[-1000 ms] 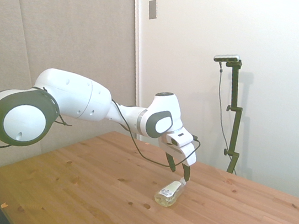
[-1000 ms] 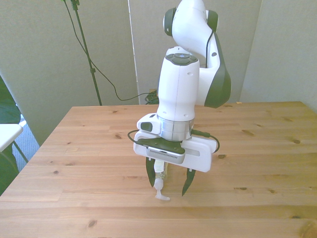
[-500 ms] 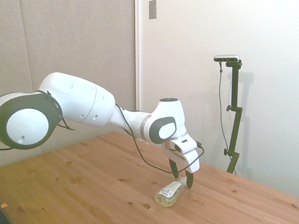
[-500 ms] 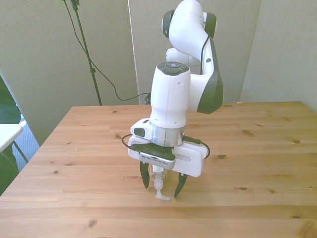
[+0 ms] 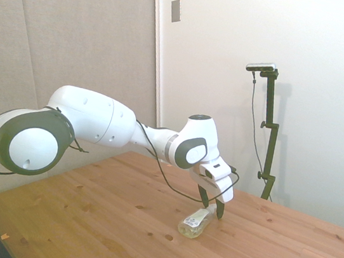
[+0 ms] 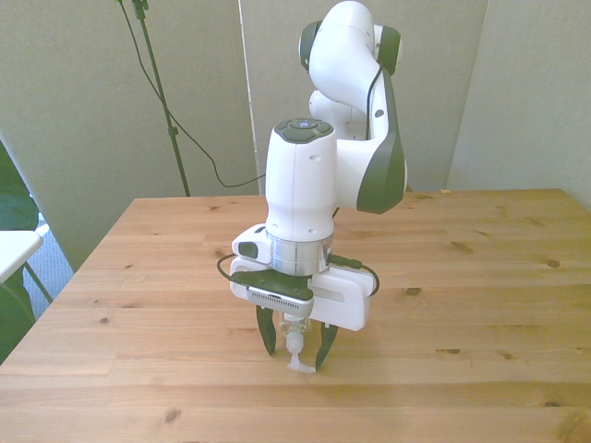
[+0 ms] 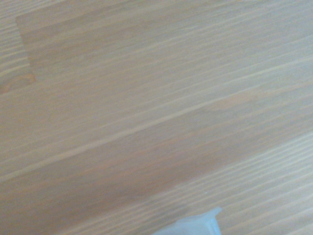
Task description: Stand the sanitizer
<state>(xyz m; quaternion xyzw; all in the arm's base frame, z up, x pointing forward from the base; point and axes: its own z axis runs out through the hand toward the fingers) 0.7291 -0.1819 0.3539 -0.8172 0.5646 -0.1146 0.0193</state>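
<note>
The sanitizer [image 5: 195,223] lies on its side on the wooden table [image 5: 114,223], a small clear bottle of pale yellowish liquid with a white label. Its white pump top [image 6: 298,358] points toward the table's near edge in the front view. My gripper [image 6: 295,346] is open and lowered over the pump end, one dark finger on each side of the neck, apart from it. In the side view the gripper [image 5: 210,205] hangs just above the bottle's top end. The wrist view shows blurred wood grain and a pale corner of the sanitizer [image 7: 195,226].
The table [image 6: 480,277] stretches wide to both sides of the bottle. A white object [image 6: 14,249] and something dark green sit off the table at the front view's left edge.
The gripper has come down and moved slightly toward the front view's left, so its fingers now straddle the pump neck. The fingers are still wide open. The bottle has not moved.
</note>
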